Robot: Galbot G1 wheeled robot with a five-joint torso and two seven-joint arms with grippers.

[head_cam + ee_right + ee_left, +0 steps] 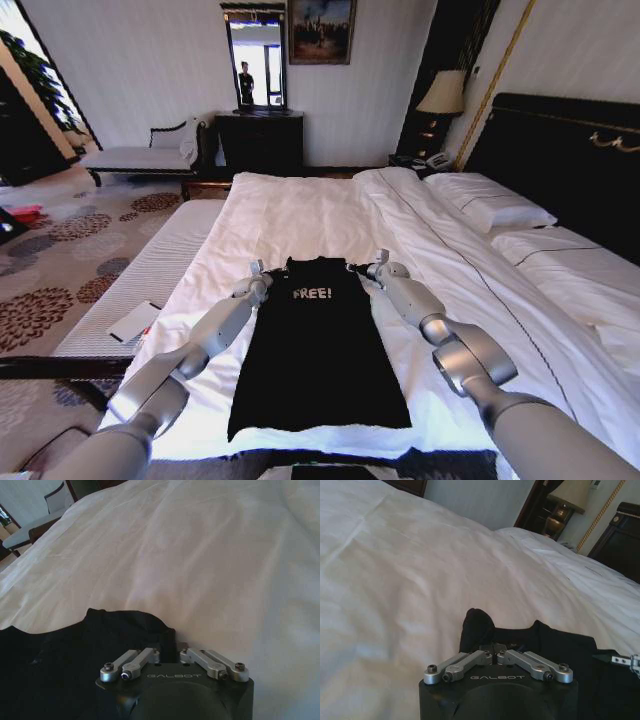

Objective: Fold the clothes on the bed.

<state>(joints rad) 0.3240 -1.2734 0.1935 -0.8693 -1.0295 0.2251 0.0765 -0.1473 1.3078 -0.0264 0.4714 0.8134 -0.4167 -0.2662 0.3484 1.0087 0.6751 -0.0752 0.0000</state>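
**Shirt gripped at left shoulder, right claw closing**

The black T-shirt (318, 345) is laid flat and narrow on the white bed (300, 215), lettering up. Its top corners are being pinched: the left claw (495, 656) is closed on the left shoulder fabric, the right claw (170, 650) closing on the right. Pillows (490, 205) are seen beyond.

I stand in a hotel-style bedroom. A white-made bed (300, 215) fills mid-frame; lamp (443, 93), mirror (255, 60) and chaise (140, 155) line the top.
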